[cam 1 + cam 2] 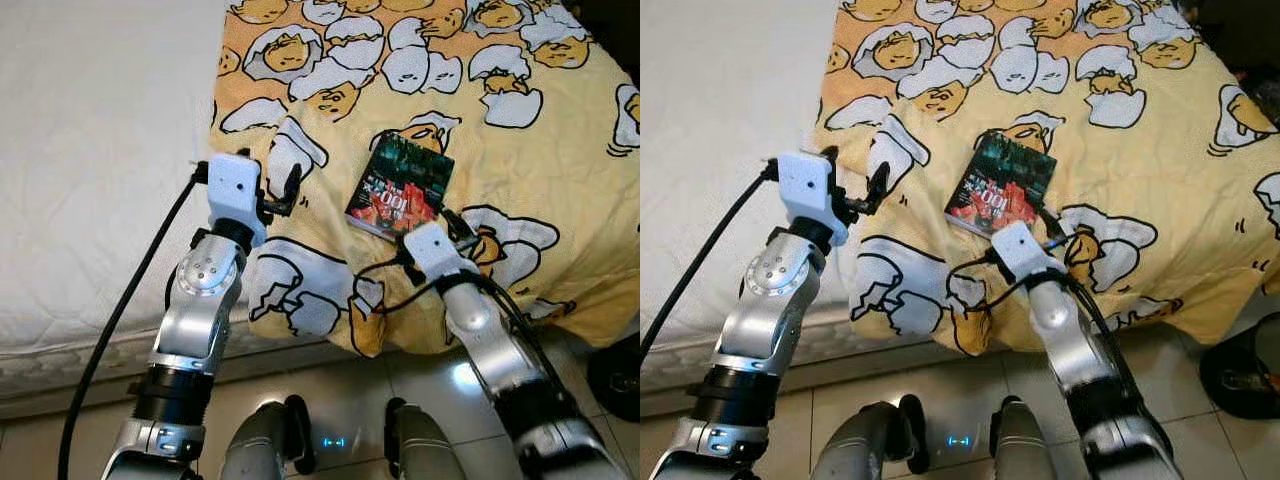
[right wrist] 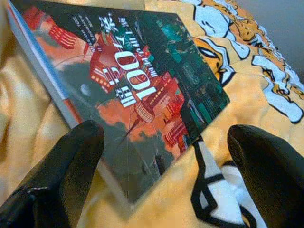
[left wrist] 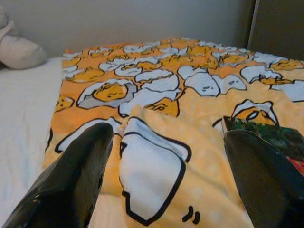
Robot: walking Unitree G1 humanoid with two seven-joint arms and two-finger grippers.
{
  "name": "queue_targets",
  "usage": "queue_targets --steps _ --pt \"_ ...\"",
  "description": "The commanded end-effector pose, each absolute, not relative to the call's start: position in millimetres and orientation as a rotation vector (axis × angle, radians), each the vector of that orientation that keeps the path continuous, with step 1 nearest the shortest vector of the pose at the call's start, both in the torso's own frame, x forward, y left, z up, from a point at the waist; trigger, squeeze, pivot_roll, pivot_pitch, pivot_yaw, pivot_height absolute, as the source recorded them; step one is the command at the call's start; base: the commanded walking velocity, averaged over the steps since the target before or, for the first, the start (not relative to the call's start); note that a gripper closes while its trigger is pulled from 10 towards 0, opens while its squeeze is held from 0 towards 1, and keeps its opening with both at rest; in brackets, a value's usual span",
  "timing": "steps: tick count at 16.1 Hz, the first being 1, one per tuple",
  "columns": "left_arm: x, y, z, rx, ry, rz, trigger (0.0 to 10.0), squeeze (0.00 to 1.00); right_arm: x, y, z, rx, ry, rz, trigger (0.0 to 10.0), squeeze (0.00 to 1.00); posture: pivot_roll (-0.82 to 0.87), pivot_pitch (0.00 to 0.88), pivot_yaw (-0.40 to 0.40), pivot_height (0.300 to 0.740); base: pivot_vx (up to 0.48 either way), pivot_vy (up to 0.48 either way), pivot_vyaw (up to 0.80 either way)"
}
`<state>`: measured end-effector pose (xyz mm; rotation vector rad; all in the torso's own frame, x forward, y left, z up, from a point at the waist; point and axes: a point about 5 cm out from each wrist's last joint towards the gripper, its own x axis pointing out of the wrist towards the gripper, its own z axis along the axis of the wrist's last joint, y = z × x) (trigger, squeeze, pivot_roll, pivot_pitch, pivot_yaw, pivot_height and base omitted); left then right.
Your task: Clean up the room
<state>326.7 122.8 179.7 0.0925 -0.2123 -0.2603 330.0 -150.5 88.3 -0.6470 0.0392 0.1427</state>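
Observation:
A paperback book [image 1: 400, 187] with a dark green and red cover lies flat on the yellow blanket [image 1: 520, 150] printed with egg cartoons, near the bed's front edge. My right gripper [image 2: 166, 137] is open and low over the blanket, one finger on each side of the book's [image 2: 137, 85] near corner, not touching it. My left gripper [image 1: 275, 175] is open too and hovers over the blanket's left border, to the left of the book. In the left wrist view its fingers [image 3: 71, 185] frame a white egg figure, with the book [image 3: 275, 135] just past one fingertip.
The blanket covers the right part of a white mattress [image 1: 90, 150], which lies bare on the left. A pale plush toy sits at the bed's far end. Shiny tiled floor [image 1: 350, 385] runs below the bed edge, with a dark object [image 1: 1245, 375] at the right.

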Motion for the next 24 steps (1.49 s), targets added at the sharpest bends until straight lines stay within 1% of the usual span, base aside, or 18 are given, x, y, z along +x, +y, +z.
queue_targets --steps 1,5,6,7,8,10,12,16,17,21,23,24 --pt "323.8 123.4 174.6 0.098 -0.187 -0.265 10.0 0.00 326.8 -149.4 77.8 -0.664 0.067 0.159 10.0 0.00 -0.12 0.227 0.076 0.723 0.000 0.000 0.00" --pt "323.0 127.1 176.9 0.101 -0.179 -0.258 10.0 0.00 332.3 -147.0 66.0 -0.623 0.153 0.165 10.0 0.00 -0.11 0.244 0.083 0.723 0.000 0.000 0.00" --pt "322.1 129.1 177.3 0.106 -0.178 -0.253 10.0 0.00 334.7 -146.2 69.0 -0.618 0.130 0.163 10.0 0.00 -0.10 0.248 0.081 0.723 0.000 0.000 0.00" --pt "321.8 129.7 177.5 0.107 -0.178 -0.252 10.0 0.00 335.6 -145.0 72.7 -0.621 0.100 0.164 10.0 0.00 -0.10 0.248 0.081 0.723 0.000 0.000 0.00" --pt "321.0 130.5 178.2 0.110 -0.181 -0.248 10.0 0.00 336.1 -143.6 81.5 -0.632 0.029 0.154 10.0 0.00 -0.10 0.250 0.079 0.723 0.000 0.000 0.00" --pt "319.3 130.3 179.1 0.110 -0.183 -0.243 10.0 0.00 332.5 -143.2 106.2 -0.634 -0.171 0.100 10.0 0.00 -0.10 0.253 0.076 0.723 0.000 0.000 0.00" --pt "318.5 130.3 178.6 0.108 -0.181 -0.242 10.0 0.00 322.8 -139.4 102.1 -0.610 -0.161 0.144 10.0 0.00 -0.10 0.255 0.073 0.723 0.000 0.000 0.00" --pt "317.6 128.7 177.3 0.102 -0.175 -0.246 10.0 0.00 301.3 -137.1 83.5 -0.636 -0.116 0.239 10.0 0.00 -0.11 0.258 0.071 0.723 0.000 0.000 0.00" --pt "318.4 128.0 177.5 0.100 -0.174 -0.248 10.0 0.00 299.3 -140.7 79.1 -0.653 -0.092 0.247 10.0 0.00 -0.11 0.257 0.072 0.723 0.000 0.000 0.00" --pt "318.6 127.0 177.8 0.099 -0.173 -0.253 10.0 0.00 305.1 -149.7 68.2 -0.696 -0.025 0.241 10.0 0.00 -0.11 0.257 0.075 0.723 0.000 0.000 0.00" --pt "316.6 122.6 174.9 0.107 -0.155 -0.295 10.0 0.00 309.5 -154.4 62.1 -0.719 0.013 0.235 10.0 0.00 -0.11 0.258 0.075 0.723 0.000 0.000 0.00" --pt "314.2 117.3 170.6 0.121 -0.129 -0.346 10.0 0.00 312.0 -155.6 60.2 -0.732 0.030 0.237 10.0 0.00 -0.10 0.260 0.075 0.723 0.000 0.000 0.00"
